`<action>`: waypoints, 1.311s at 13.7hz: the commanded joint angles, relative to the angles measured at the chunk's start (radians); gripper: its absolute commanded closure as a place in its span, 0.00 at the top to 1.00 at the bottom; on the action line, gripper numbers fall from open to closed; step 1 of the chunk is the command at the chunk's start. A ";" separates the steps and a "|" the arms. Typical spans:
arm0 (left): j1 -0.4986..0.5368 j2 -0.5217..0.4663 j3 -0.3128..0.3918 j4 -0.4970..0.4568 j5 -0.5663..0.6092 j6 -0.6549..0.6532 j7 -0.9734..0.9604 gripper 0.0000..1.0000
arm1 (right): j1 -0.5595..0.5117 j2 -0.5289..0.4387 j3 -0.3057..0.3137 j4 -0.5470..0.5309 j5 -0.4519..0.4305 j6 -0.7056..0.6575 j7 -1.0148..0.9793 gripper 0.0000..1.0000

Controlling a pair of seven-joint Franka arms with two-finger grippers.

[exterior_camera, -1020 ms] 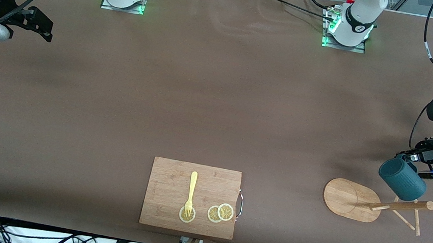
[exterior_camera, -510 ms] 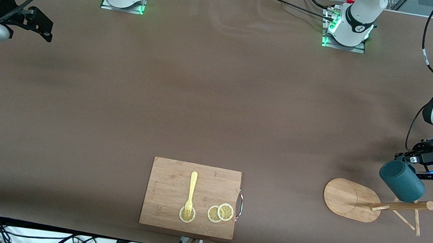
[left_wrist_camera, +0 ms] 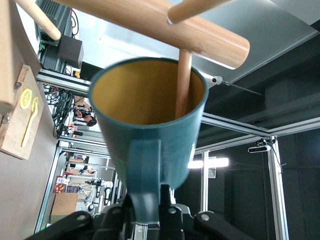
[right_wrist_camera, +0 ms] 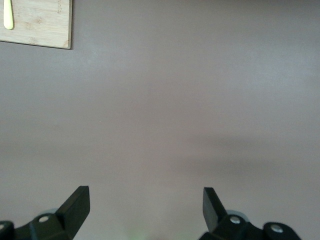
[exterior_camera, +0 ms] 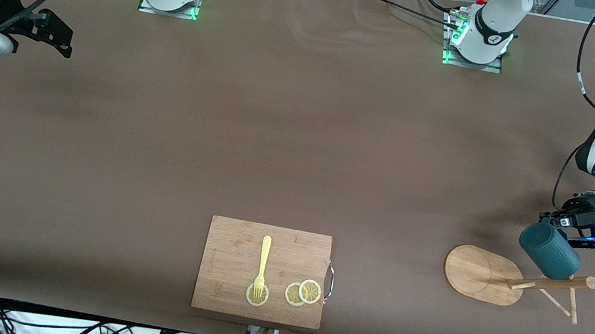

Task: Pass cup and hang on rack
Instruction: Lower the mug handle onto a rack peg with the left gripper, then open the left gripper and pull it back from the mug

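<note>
The dark teal ribbed cup (exterior_camera: 549, 250) hangs in the air over the rack's upper pegs, toward the left arm's end of the table. My left gripper (exterior_camera: 556, 221) is shut on the cup's handle. In the left wrist view the cup (left_wrist_camera: 150, 130) shows its yellow-ochre inside, and a thin peg (left_wrist_camera: 183, 80) of the rack reaches into its mouth. My left gripper (left_wrist_camera: 148, 202) holds the handle there. The bamboo rack (exterior_camera: 473, 273) stands on its oval base, and its post (left_wrist_camera: 150, 17) rises beside the cup. My right gripper (exterior_camera: 60, 37) waits open and empty at the right arm's end; its fingers (right_wrist_camera: 80, 202) stand wide apart.
A rectangular wooden cutting board (exterior_camera: 232, 246) lies near the front edge at the table's middle. It carries a yellow fork (exterior_camera: 263, 262) and lemon slices (exterior_camera: 303, 293). Its corner shows in the right wrist view (right_wrist_camera: 40, 25).
My left hand has moved slightly down, lowering the cup a little over the rack's pegs. The right arm has not moved.
</note>
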State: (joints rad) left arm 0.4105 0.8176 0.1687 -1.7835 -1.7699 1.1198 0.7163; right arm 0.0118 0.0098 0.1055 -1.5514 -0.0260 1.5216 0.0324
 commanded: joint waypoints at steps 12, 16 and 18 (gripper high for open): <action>0.036 -0.121 0.035 0.027 0.441 -0.058 0.072 1.00 | -0.009 0.001 0.010 0.010 -0.014 -0.001 -0.011 1.00; 0.042 -0.234 0.034 0.030 0.749 -0.109 0.074 1.00 | -0.007 0.001 0.010 0.010 -0.014 -0.001 -0.011 1.00; 0.030 -0.300 0.028 0.044 0.863 -0.104 0.072 1.00 | -0.007 0.001 0.010 0.010 -0.012 -0.001 -0.011 1.00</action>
State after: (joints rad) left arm 0.4513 0.5928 0.2018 -1.7412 -1.0019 1.0149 0.7803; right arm 0.0118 0.0098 0.1055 -1.5513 -0.0263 1.5219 0.0324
